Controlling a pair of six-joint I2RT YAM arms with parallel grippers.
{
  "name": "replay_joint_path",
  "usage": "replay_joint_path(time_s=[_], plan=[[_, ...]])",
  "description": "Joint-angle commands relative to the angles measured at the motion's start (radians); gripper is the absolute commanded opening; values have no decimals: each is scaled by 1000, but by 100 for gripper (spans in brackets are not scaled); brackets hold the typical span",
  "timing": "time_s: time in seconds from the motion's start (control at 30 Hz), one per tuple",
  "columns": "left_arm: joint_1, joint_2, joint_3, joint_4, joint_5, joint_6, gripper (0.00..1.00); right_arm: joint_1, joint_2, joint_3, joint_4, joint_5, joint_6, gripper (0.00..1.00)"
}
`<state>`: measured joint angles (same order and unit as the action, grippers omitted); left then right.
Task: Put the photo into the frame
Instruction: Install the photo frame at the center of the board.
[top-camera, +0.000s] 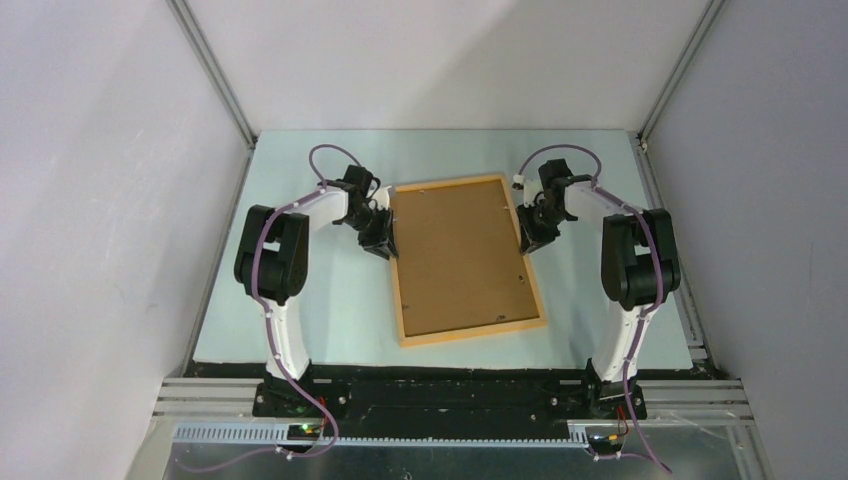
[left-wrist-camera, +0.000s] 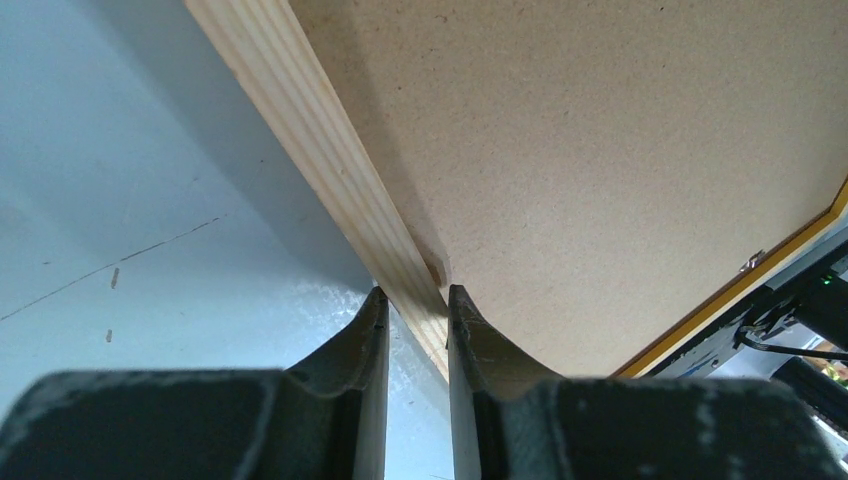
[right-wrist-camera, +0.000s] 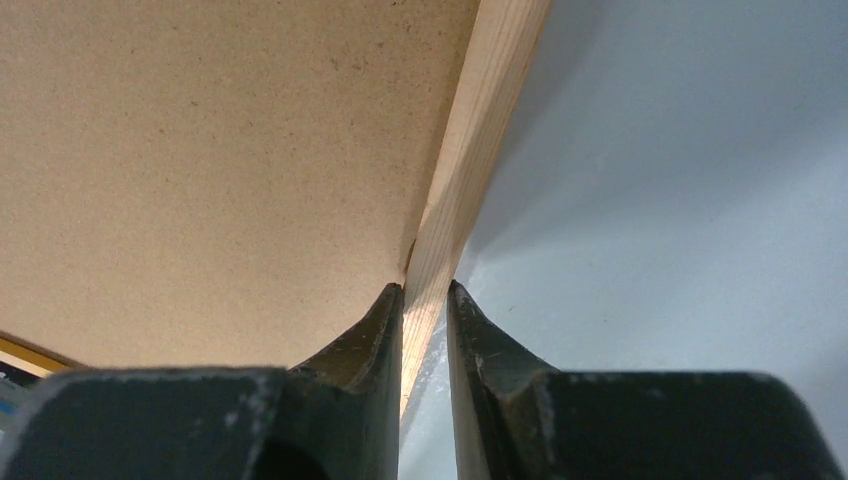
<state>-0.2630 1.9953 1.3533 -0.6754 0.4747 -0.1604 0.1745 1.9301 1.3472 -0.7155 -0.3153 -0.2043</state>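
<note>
Here, my left gripper (left-wrist-camera: 415, 300) and my right gripper (right-wrist-camera: 425, 292) each pinch narrowly on a long side rail of the frame (top-camera: 468, 329), which lies face down between them. Its brown backing board (top-camera: 455, 255) faces up over a pale blue-grey table (top-camera: 320, 320), faintly scratched left of my left hand. Beyond stand plain white walls (top-camera: 420, 60).

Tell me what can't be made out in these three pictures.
The photo: in no view; if it is inside, the backing board covers it from above.
The frame, front side: turned down to the table, hidden everywhere.
Left pincer and right pincer: fingertips too small in the top view.
Wrist views: picture edges cut off most of the frame.
</note>
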Motion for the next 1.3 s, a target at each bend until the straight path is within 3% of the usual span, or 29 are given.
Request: replay_joint_path(time_s=[0.0,0.13,0.3,0.43,0.8,1.27], plan=[[1,-50,-3,-8,88,19,0,-10,-2,43,35,-14,-25,15],[0,-50,-4,-7,88,19,0,-12,-28,33,30,-17,-16,30],[1,-44,2,-8,90,13,0,-21,-87,15,20,-34,-8,59],[0,-38,5,-8,89,6,0,-32,-140,-8,9,-42,-12,71],[1,-51,2,-1,94,-5,0,-29,-276,-176,0,-51,-32,76],[1,-59,-3,0,99,-1,0,55,-282,-300,8,-6,-48,77]])
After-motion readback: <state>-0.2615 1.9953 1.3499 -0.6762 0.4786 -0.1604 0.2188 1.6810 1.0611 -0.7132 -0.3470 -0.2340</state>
